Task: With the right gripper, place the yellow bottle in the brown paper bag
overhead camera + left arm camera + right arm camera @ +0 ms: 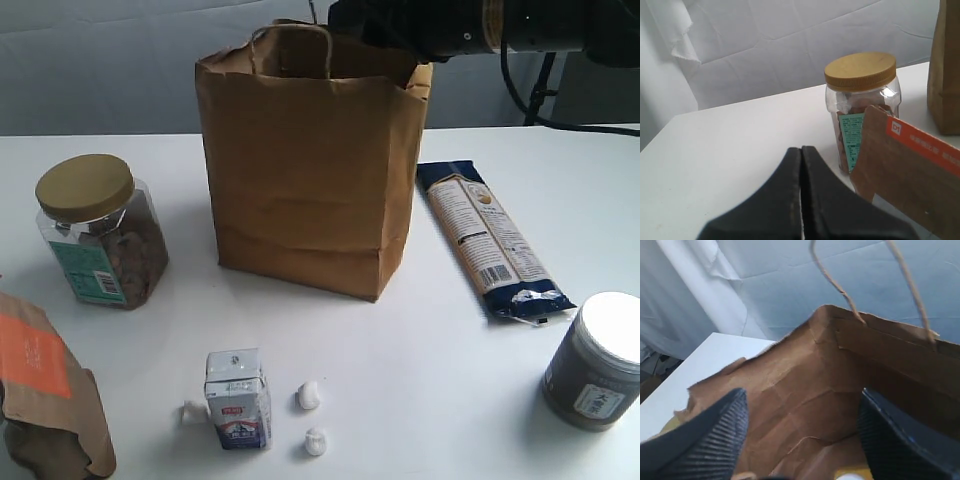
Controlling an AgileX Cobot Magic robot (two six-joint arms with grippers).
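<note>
Black R pincer (802,405) partly open, over bag (880,350).

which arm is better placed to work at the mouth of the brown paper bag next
Right. The right gripper hangs open directly over the brown paper bag, its camera looking down into the mouth. The left gripper is shut, low beside the nut jar and the pouch, off to the bag's side.
</note>
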